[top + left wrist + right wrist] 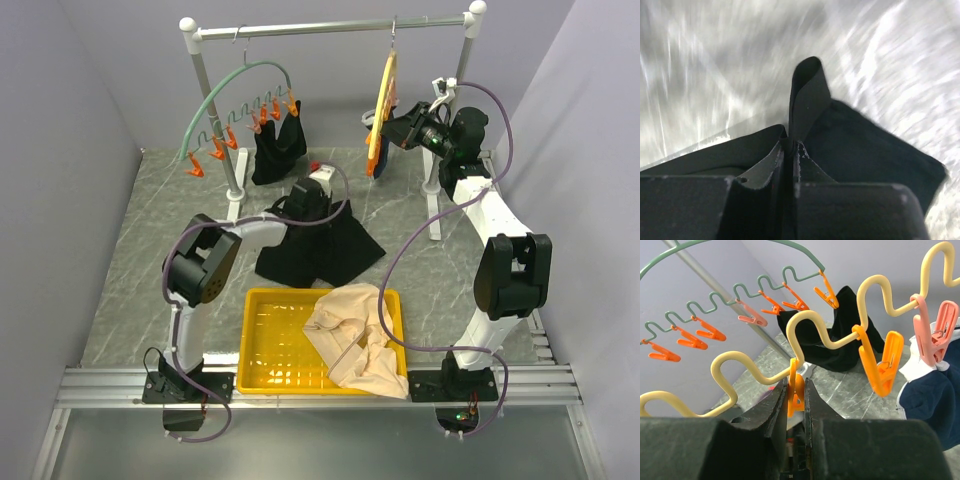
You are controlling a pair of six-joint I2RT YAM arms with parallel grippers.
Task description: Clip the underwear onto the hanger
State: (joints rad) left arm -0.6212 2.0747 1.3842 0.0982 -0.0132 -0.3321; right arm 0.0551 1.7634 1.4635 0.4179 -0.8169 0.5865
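The black underwear (330, 255) lies spread on the table behind the basket, and my left gripper (303, 212) sits on its top edge. In the left wrist view the left gripper (789, 145) is shut on a fold of the underwear (807, 95) that stands up past the fingertips. The pale yellow hanger (386, 95) hangs edge-on from the rail at the right. My right gripper (392, 135) is at its lower part. In the right wrist view the right gripper (796, 385) is shut on an orange clip (796, 392) hanging from the hanger's wavy wire (810, 322).
A green hanger (235, 85) with orange clips holds another black garment (278, 145) at the rail's left. A navy white-trimmed garment (932, 405) hangs from a pink clip (935, 335). A yellow basket (275, 345) at the near edge holds a beige garment (355, 335). Rack posts (235, 185) stand on the table.
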